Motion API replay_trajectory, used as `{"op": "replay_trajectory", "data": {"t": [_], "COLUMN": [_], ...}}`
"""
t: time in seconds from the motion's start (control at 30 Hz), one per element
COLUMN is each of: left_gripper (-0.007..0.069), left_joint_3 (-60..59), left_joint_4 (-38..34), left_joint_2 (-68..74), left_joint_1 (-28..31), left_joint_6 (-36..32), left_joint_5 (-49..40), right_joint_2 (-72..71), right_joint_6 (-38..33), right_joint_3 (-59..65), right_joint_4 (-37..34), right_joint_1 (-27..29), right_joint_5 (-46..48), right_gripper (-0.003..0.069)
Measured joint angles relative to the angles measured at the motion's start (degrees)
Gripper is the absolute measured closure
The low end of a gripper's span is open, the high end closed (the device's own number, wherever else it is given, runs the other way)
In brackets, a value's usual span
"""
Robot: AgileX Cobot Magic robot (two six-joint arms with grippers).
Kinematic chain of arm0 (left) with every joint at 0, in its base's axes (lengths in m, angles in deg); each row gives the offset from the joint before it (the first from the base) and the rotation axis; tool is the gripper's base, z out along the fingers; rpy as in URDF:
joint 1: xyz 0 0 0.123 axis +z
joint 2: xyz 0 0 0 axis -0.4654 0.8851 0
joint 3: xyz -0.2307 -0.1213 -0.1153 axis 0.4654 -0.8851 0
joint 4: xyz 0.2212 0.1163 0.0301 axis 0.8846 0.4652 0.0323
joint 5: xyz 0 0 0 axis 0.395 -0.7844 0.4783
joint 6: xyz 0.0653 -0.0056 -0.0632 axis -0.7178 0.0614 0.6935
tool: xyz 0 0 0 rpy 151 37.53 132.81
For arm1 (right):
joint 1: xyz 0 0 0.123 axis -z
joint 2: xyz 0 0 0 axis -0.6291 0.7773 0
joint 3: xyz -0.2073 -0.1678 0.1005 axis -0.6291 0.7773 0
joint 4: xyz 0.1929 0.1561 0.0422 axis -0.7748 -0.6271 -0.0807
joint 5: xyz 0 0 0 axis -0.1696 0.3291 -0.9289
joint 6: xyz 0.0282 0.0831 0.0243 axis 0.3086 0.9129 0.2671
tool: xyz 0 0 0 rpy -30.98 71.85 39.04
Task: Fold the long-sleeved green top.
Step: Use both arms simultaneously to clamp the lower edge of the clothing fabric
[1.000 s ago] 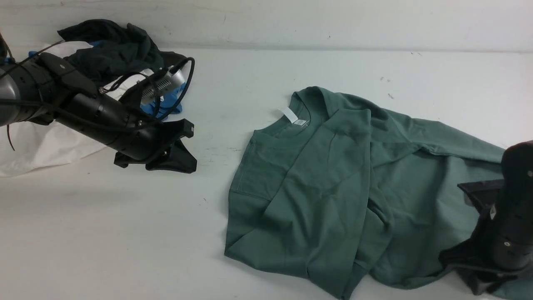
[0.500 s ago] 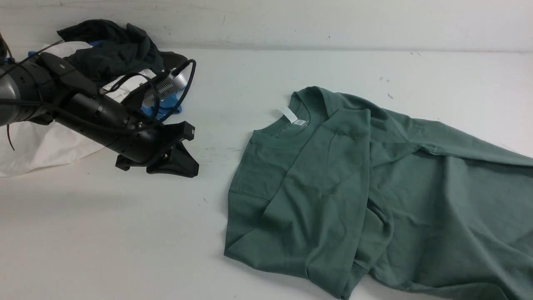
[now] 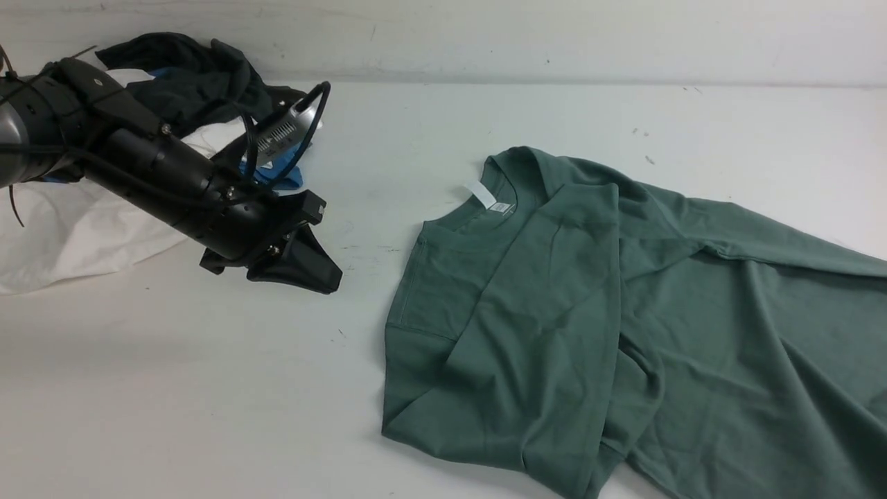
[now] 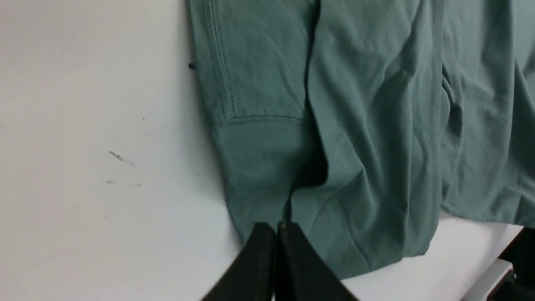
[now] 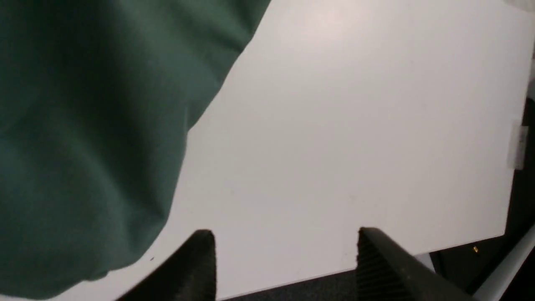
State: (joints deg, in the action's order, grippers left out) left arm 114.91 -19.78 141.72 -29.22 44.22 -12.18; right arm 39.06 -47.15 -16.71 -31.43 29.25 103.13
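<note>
The green long-sleeved top [image 3: 589,312] lies crumpled on the white table, right of centre, its white neck tag [image 3: 485,195] facing up and one side folded over the middle. My left gripper [image 3: 326,274] hovers shut and empty just left of the top; in the left wrist view its closed tips [image 4: 276,228] sit over the top's [image 4: 342,125] edge. My right gripper is out of the front view; in the right wrist view it [image 5: 286,240] stands open and empty above bare table beside a dark green fold [image 5: 92,125].
A heap of black [image 3: 194,76], white [image 3: 76,235] and blue [image 3: 274,173] garments lies at the back left behind my left arm. The table's near right edge [image 5: 376,259] shows in the right wrist view, with dark floor beyond it.
My right gripper let go of the top's lower right part, opened and left the front view. The top's right side spread flatter and the top shifted slightly right. My left gripper moved slightly right toward the top.
</note>
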Motion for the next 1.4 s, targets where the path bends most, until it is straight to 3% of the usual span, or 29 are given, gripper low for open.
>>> {"op": "replay_trajectory", "data": {"t": [0.1,0.27,0.37,0.53,0.77,0.97,1.1,1.3,1.4], "left_gripper": [0.0607,0.0539,0.0457,0.0312,0.0204,0.0197,0.0213,0.0406,0.0459], "left_joint_3": [-0.33,-1.32,-1.38,-1.43,-1.43,-1.43,-1.43,-1.31,-1.01], "left_joint_4": [0.81,3.18,7.95,14.08,10.76,2.17,0.16,-0.70,1.57], "left_joint_2": [0.00,0.00,0.00,0.30,5.31,8.50,9.39,10.53,10.23], "left_joint_1": [-1.27,-6.53,-11.19,-13.65,-13.83,-14.06,-14.10,-14.25,-13.98], "left_joint_6": [0.00,0.48,3.22,8.78,11.55,7.45,6.33,5.94,5.81], "left_joint_5": [-1.17,-0.97,2.48,9.90,12.64,12.76,12.88,13.74,13.69], "right_joint_2": [0.07,0.07,0.07,0.07,0.07,0.07,0.07,0.07,0.07], "right_joint_6": [3.46,5.49,5.69,5.68,5.65,5.04,4.81,4.65,4.52], "right_joint_3": [-3.13,-8.16,-9.61,-9.73,-9.75,-9.75,-9.75,-9.75,-9.75], "right_joint_4": [-0.80,-7.29,-12.44,-17.47,-19.92,-20.07,-20.18,-20.33,-20.48], "right_joint_1": [0.00,0.00,0.00,0.00,0.00,0.00,0.00,0.00,0.00], "right_joint_5": [0.07,0.25,0.42,0.90,0.83,0.83,0.79,0.66,0.66], "right_gripper": [0.0137,0.0130,0.0129,0.0127,0.0125,0.0124,0.0124,0.0124,0.0124]}}
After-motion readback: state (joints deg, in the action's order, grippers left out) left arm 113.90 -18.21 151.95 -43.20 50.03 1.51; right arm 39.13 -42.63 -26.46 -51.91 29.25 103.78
